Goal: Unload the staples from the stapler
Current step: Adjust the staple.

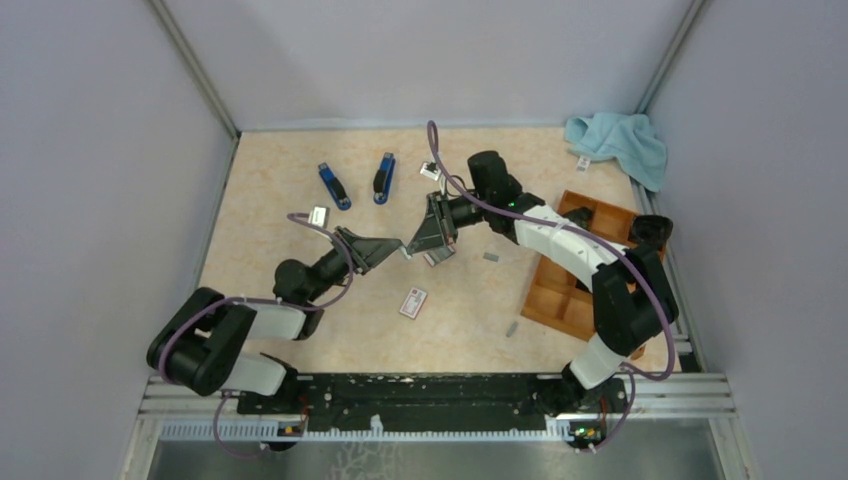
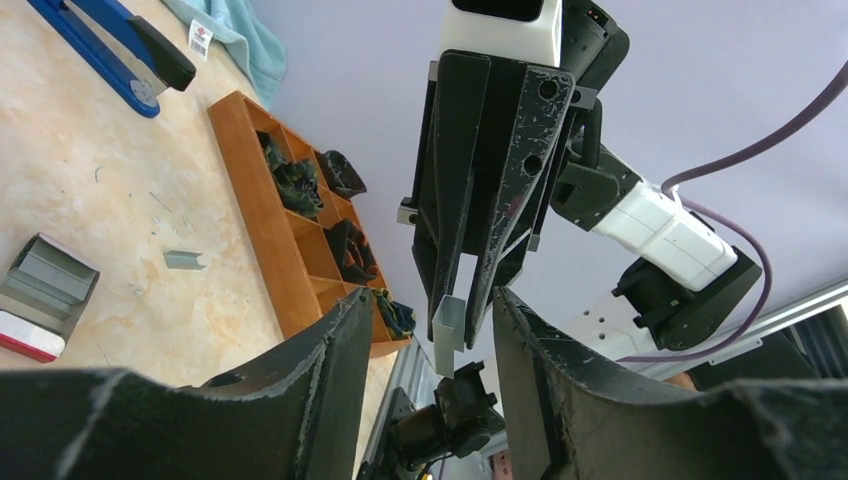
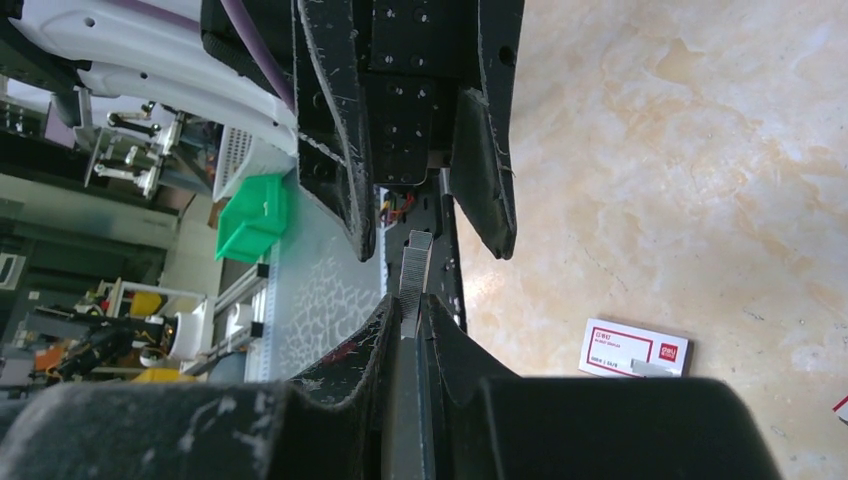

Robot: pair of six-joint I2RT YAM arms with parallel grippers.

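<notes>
Two staplers [image 1: 334, 185] [image 1: 384, 178], one gripped staple strip [image 3: 413, 272], perhaps two loose strips [image 1: 490, 257] [image 1: 511, 328]

Grey staples [image 3: 414, 275], blue stapler [image 1: 334, 186], light-blue cloth [image 1: 622, 142]

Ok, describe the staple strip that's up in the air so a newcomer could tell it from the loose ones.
Over the table, find where the two grippers meet tip to tip. The staple strip is the thin grey bar pinched in the right gripper, its free end inside the open left gripper. Unlike the loose strips lying flat near the wooden tray, it is held aloft.
</notes>
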